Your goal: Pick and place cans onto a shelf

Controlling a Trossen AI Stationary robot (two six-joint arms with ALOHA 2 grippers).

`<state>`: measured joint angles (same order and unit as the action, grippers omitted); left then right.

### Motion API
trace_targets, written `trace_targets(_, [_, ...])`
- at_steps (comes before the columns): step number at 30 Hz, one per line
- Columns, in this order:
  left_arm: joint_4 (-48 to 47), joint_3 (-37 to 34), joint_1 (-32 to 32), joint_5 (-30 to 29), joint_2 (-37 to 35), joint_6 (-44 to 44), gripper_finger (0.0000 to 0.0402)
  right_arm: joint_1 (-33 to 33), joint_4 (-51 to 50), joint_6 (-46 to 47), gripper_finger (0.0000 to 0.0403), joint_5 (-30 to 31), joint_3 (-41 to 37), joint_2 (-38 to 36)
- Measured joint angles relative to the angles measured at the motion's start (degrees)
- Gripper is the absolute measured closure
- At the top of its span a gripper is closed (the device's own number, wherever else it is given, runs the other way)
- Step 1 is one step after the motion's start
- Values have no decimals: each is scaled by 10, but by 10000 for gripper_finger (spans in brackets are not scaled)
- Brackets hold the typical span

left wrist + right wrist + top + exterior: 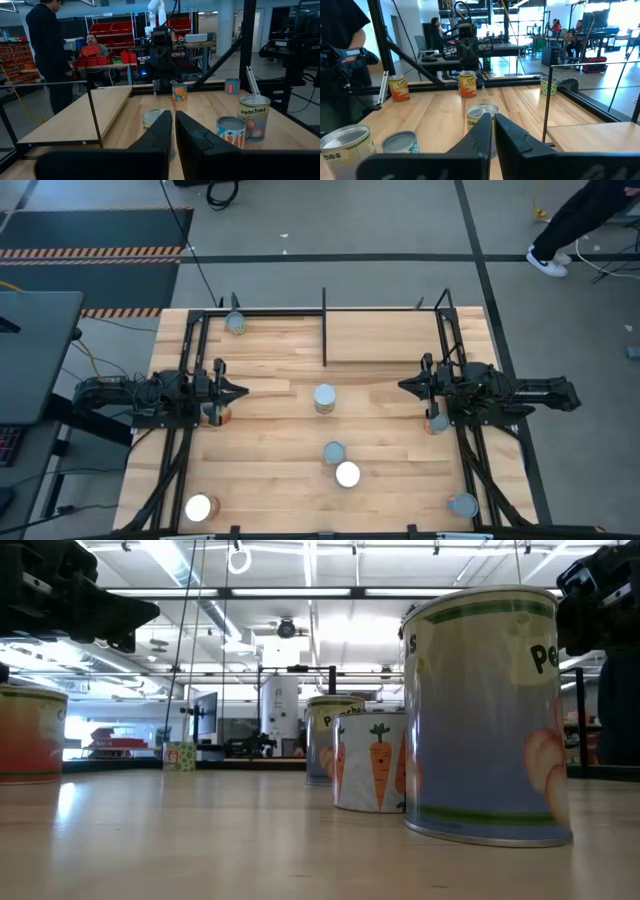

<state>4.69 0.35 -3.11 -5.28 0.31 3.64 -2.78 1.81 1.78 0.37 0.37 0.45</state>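
Observation:
Several small tins stand upright on the wooden tabletop. One can point(325, 398) is at the centre, two cans point(334, 452) point(347, 474) nearer the front, and one point(237, 323) at the far left corner. The shelf point(385, 335), a raised light-wood board with thin black posts, stands at the far right of centre. My left gripper point(240, 390) is shut and empty, above the table left of the centre can, pointing at it point(152, 120). My right gripper point(403, 387) is shut and empty, right of the same can point(481, 116), pointing at it.
More cans stand at the near left point(198, 507), the near right point(462, 505) and beneath each arm point(215, 414) point(437, 422). Black frame rails point(180, 440) run along both table sides. People point(47, 45) are in the room beyond the table.

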Motion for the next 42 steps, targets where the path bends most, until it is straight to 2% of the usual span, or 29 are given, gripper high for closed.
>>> trace_targets(21, [3,0,0,0,0,-11,372,0,0,0,375,0,0,0])
trace_targets(23, [19,0,-1,2,0,-103,372,0,0,0,375,0,0,0])
trace_targets(28, [35,0,-1,-3,0,-403,372,0,0,0,375,0,0,0])
trace_targets(30, [11,4,3,-10,3,-450,372,0,0,0,375,0,0,0])
trace_targets(33, [-32,25,8,7,19,-450,374,0,0,0,375,0,0,0])
trace_targets(36, [-2,39,7,36,33,-429,373,0,0,0,375,0,0,0])
trace_targets(39, [10,64,9,7,53,-342,377,0,0,0,375,0,0,0])
trace_targets(42, [-95,147,8,-23,86,-333,385,0,0,0,375,0,0,0])
